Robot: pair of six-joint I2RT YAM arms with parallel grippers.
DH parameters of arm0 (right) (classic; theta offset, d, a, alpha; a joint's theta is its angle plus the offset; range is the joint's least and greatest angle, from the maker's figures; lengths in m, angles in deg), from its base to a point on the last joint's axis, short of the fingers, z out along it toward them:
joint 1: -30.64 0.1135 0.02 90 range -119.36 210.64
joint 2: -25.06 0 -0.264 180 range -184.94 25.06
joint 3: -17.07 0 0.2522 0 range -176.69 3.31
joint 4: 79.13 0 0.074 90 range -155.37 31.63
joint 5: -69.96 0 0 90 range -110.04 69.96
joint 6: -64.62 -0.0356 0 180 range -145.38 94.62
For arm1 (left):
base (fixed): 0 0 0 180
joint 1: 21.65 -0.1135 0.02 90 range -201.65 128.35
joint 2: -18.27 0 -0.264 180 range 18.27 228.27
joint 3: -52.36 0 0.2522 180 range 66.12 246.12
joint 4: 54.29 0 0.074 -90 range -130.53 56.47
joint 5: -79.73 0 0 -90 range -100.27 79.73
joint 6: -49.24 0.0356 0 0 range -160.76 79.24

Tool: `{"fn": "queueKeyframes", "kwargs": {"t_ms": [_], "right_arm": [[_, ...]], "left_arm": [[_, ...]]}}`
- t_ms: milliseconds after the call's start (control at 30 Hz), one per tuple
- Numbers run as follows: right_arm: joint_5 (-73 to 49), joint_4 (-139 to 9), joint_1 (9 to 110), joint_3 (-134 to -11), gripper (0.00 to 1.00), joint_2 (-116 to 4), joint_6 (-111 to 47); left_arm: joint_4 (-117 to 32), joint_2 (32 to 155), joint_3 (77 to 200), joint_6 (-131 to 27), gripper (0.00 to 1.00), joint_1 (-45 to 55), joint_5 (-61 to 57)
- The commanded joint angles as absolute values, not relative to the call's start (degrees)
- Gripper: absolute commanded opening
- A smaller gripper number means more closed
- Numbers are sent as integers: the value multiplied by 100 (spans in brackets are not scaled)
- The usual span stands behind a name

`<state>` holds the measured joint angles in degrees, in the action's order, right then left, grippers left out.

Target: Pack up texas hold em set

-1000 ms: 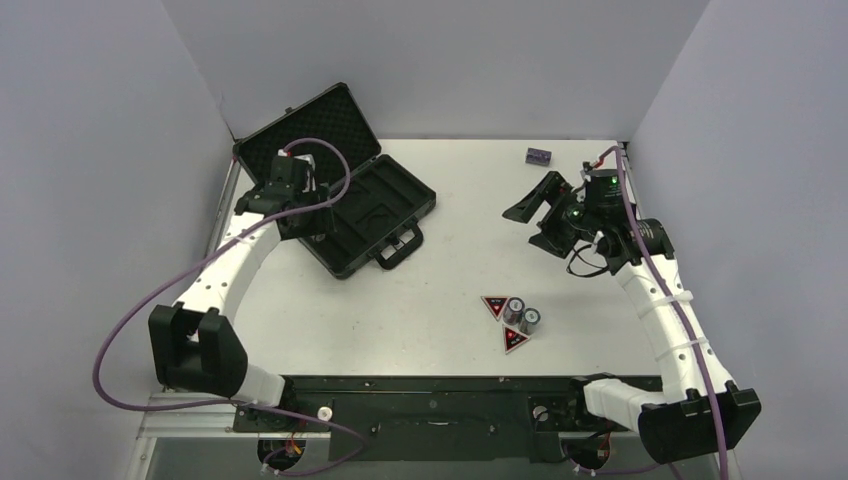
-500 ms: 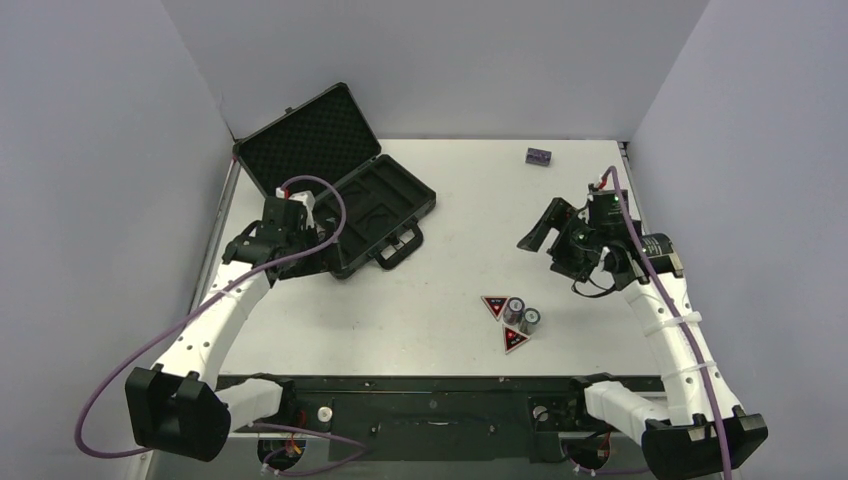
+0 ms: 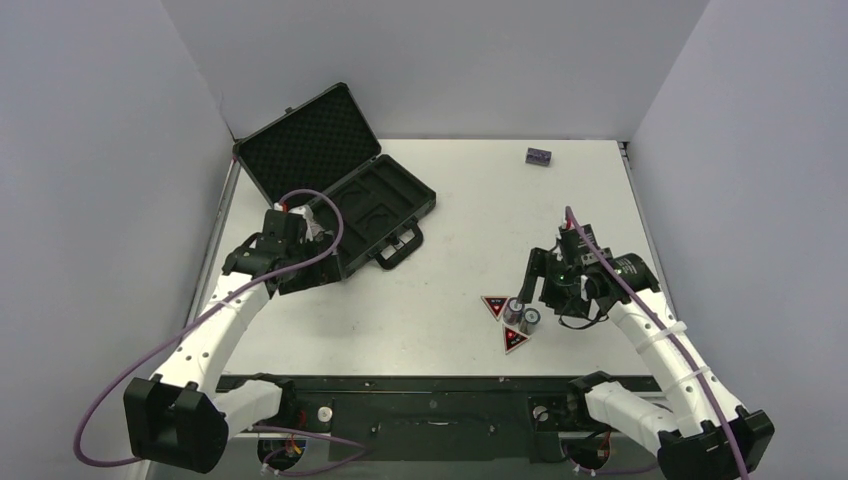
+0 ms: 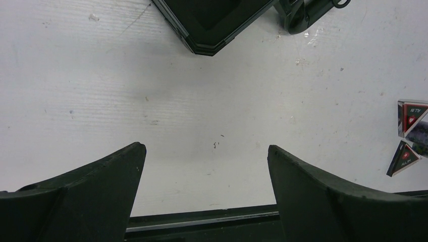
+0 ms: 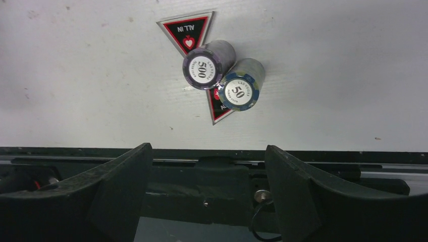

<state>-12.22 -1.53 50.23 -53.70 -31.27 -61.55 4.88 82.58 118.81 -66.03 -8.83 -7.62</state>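
Since the stacks [image 5: 208, 65] touch just ahead, my right claw [image 5: 207, 148] gapes empty to straddle one. The case [image 3: 305, 135] lies open, well apart leftward.

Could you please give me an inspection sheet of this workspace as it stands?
Surface: white table, lightly specked.
Job's things: black briefcase open, far left; two chip stacks beside two triangular tokens, near right.
Clutter: small dark object at far edge.
Tools: left tool open, empty, above bare table; right tool open, empty, near the stacks.
Cables: purple cable looped along each arm.
Surroundings: plain grey walls on three sides.
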Motion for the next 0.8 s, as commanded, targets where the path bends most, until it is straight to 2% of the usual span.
{"fn": "queueKeyframes", "kwargs": {"t_ms": [0,367,767], "right_arm": [[-1603,-176,5122,-5207,76,-3249,-5946],[-1790,-600,5248,-4552,72,-3584,-5925],[-1963,-1234,5340,-4201,68,-3982,-6158]], "left_arm": [[482,8019,11712,-6597,90,-840,-732],[706,7486,11399,-6830,90,-448,-705],[668,7513,11375,-6860,89,-350,-900]]}}
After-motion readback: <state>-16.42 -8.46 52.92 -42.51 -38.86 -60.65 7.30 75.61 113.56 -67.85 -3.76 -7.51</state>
